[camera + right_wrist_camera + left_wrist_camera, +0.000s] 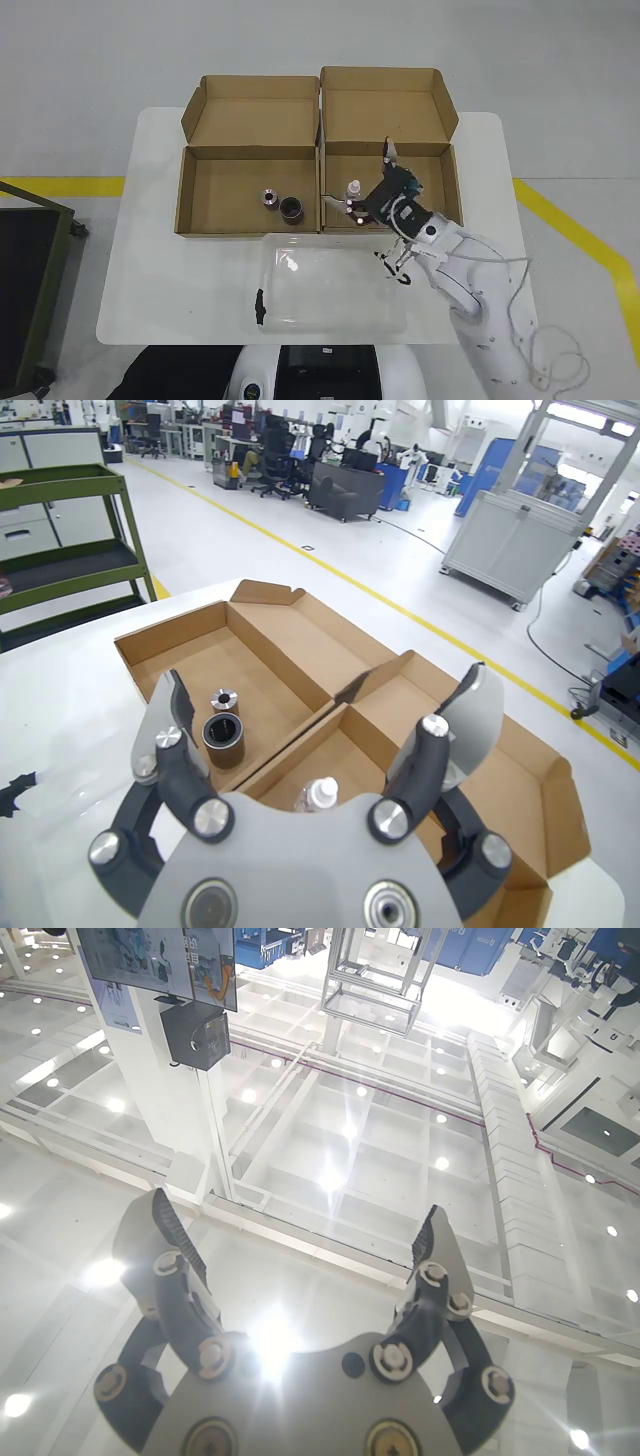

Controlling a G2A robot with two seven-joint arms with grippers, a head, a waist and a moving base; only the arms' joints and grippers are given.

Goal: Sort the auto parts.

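Two open cardboard boxes sit side by side at the back of the white table. The left box (215, 195) (280, 650) holds a dark ring-shaped cylinder (291, 208) (224, 741) and a smaller silver cylinder (268, 198) (225, 701), both upright. A small clear bottle with a white cap (353, 188) (320, 791) stands in the right box (440, 190) (500, 795) near the divider. My right gripper (367, 180) (325, 675) hovers open over that bottle, holding nothing. My left gripper (296, 1208) is open and empty, pointing up at the ceiling.
A clear plastic tray (335, 290) lies at the table's front with a small black piece (259, 305) (15, 792) at its left edge. A green cart (30, 290) (75, 550) stands off the table's left side. Both box lids are folded back.
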